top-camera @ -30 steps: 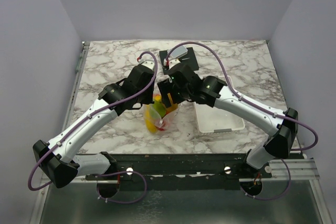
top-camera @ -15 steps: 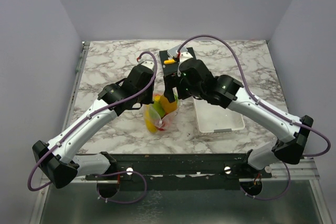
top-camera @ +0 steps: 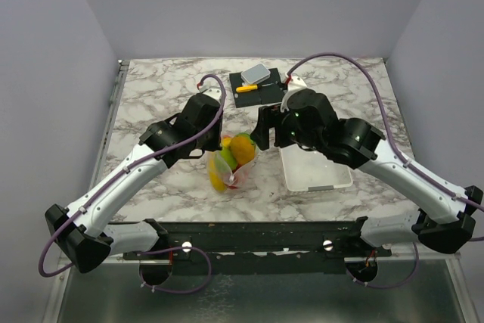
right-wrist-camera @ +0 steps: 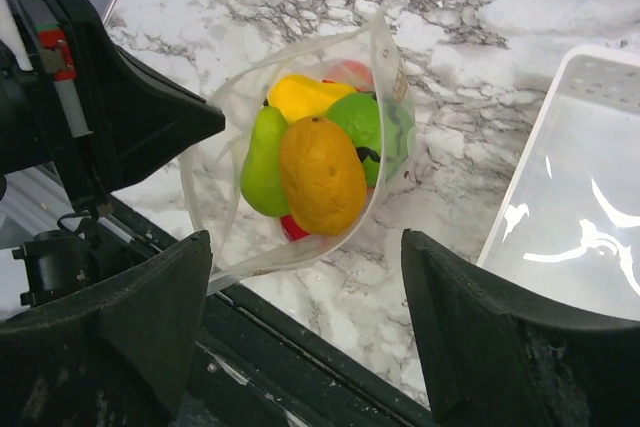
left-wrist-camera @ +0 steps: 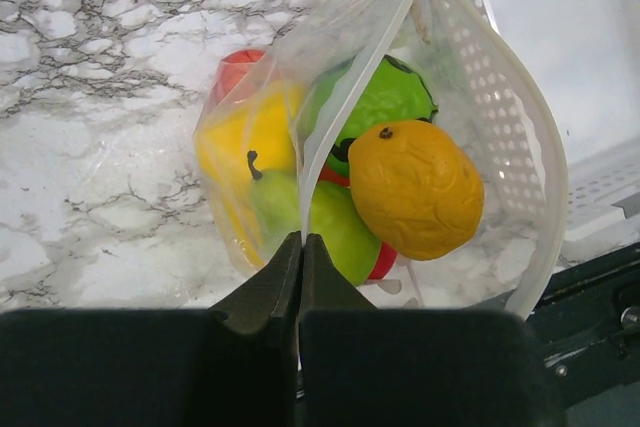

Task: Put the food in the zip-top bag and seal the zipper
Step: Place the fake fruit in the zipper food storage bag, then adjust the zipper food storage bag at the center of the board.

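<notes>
The zip-top bag [left-wrist-camera: 497, 137], clear and plain, stands open on the marble. It holds the food: an orange fruit [left-wrist-camera: 414, 187] on top, a green fruit [left-wrist-camera: 381, 99], a green pear [left-wrist-camera: 283, 209], a yellow fruit [left-wrist-camera: 245, 139] and a red one [left-wrist-camera: 236, 71]. The pale zipper [left-wrist-camera: 541, 209] runs along the open rim. My left gripper [left-wrist-camera: 301, 243] is shut on the bag's rim and holds the mouth up; in the top view it [top-camera: 215, 148] is at the bag's left side. My right gripper [right-wrist-camera: 305, 287] is open and empty, above and right of the bag [right-wrist-camera: 376, 59]; the top view shows it [top-camera: 265, 132] too.
A white slatted basket [top-camera: 342, 178] stands right of the bag, also in the right wrist view [right-wrist-camera: 528, 161]. A black board [top-camera: 240, 80] at the back holds a yellow-handled knife [top-camera: 246, 88] and a grey block [top-camera: 255, 74]. A black rail runs along the near edge [top-camera: 249, 232].
My right gripper was over the bag's mouth with the orange fruit; it has let go and drawn back to the right. The orange fruit now lies in the bag. The left gripper has not moved.
</notes>
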Robot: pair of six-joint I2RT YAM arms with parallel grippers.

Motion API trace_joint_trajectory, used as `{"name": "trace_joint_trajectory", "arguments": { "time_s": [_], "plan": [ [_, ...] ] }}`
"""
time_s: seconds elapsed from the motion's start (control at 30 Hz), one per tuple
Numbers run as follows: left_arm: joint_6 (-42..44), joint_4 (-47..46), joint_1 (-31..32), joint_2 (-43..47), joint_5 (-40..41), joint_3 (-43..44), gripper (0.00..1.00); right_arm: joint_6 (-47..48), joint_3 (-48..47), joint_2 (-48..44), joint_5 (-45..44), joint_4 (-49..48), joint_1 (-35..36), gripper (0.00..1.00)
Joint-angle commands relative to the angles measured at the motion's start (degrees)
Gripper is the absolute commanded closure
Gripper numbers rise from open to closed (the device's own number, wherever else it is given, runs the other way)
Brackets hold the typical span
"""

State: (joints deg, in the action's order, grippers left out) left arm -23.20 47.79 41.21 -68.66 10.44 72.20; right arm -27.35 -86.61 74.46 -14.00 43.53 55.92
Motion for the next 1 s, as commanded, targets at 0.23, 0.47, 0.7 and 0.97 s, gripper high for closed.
{"name": "trace_joint_trajectory", "arguments": {
  "time_s": [0.23,0.47,0.7,0.97],
  "plan": [
    [-6.6,-2.7,0.0,3.4,-7.6,-0.3,1.00,-9.3,11.0,-6.0,8.0,-1.1,0.5,0.25],
    [-7.6,-3.1,0.0,3.9,-8.2,-0.1,1.00,-16.4,11.1,-1.9,2.2,1.4,0.5,0.33],
    [-7.6,-3.1,0.0,4.8,-8.0,-1.2,1.00,-20.7,10.7,2.5,-5.2,5.2,0.5,0.39],
    [-7.2,-2.9,0.0,5.2,-8.1,-1.5,1.00,-23.8,13.8,2.8,-7.8,4.1,0.5,0.42]
  ]
}}
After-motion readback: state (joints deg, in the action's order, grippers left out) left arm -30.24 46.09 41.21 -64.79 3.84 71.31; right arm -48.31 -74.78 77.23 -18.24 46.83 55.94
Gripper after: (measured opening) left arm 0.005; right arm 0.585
